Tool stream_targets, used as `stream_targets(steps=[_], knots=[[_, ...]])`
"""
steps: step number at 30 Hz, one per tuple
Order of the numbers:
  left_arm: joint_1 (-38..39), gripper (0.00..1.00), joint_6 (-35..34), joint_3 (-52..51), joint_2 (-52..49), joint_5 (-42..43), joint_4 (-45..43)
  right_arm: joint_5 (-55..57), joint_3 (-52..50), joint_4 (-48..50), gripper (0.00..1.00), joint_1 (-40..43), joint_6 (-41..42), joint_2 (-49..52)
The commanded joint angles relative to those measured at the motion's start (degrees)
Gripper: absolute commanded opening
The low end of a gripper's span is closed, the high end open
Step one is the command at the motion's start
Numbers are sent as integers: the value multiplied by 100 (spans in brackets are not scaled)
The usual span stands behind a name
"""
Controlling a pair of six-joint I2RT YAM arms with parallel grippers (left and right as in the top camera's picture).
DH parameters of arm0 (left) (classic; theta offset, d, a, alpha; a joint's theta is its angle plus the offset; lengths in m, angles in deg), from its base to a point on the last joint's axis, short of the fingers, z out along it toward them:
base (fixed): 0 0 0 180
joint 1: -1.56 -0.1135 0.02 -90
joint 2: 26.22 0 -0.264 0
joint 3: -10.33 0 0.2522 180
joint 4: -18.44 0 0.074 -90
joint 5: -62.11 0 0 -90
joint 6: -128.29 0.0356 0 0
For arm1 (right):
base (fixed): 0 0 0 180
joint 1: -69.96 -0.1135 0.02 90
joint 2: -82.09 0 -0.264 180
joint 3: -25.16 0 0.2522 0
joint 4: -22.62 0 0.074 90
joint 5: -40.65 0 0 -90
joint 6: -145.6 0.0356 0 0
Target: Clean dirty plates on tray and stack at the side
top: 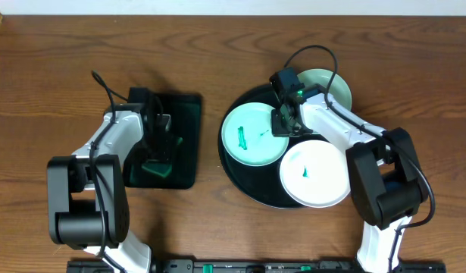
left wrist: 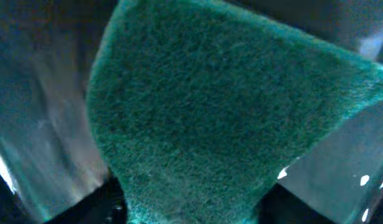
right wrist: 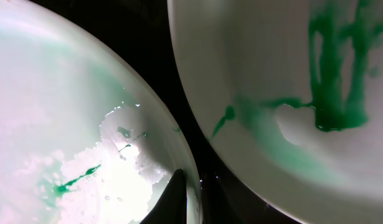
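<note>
The round black tray (top: 244,180) holds three plates. A mint-green plate (top: 255,144) with a green smear lies at its left and also shows in the right wrist view (right wrist: 266,68). A white plate (top: 323,178) with a small smear lies at the front right and shows in the right wrist view (right wrist: 48,93). A pale mint plate (top: 333,87) lies at the back, half hidden by the arm. My right gripper (top: 285,133) is closed on the white plate's rim (right wrist: 186,202); only one finger shows. My left gripper (top: 158,155) is closing on the green sponge (left wrist: 210,112).
The sponge (top: 154,170) sits over a rectangular black tray (top: 189,121) at the left of the round tray. Bare wood tabletop (top: 58,76) surrounds both trays. Black tray surface (right wrist: 160,68) shows between the two plates in the right wrist view.
</note>
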Motion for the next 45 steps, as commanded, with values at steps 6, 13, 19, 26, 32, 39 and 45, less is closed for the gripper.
stream_targets(steps=[6, 13, 19, 26, 32, 39, 45], knots=[[-46, 47, -435, 664, -17, -155, 181, -457, -101, 186, 5, -306, 2, 468], [-48, 67, -483, 664, -20, -153, 291, -452, -101, 175, 6, -308, 2, 468], [-46, 71, -481, 664, -20, -155, 210, -455, -101, 168, 6, -308, 4, 468], [-46, 66, -481, 627, -116, -153, -13, -455, -101, 170, 6, -313, 4, 468], [-48, 52, -481, 605, -319, -155, -33, -442, -101, 166, 6, -313, 2, 468], [-48, 8, -485, 601, -341, -160, -70, -442, -101, 170, 5, -313, 4, 468], [-48, 7, -785, 789, -192, -254, 157, -442, -101, 170, 4, -313, 4, 468]])
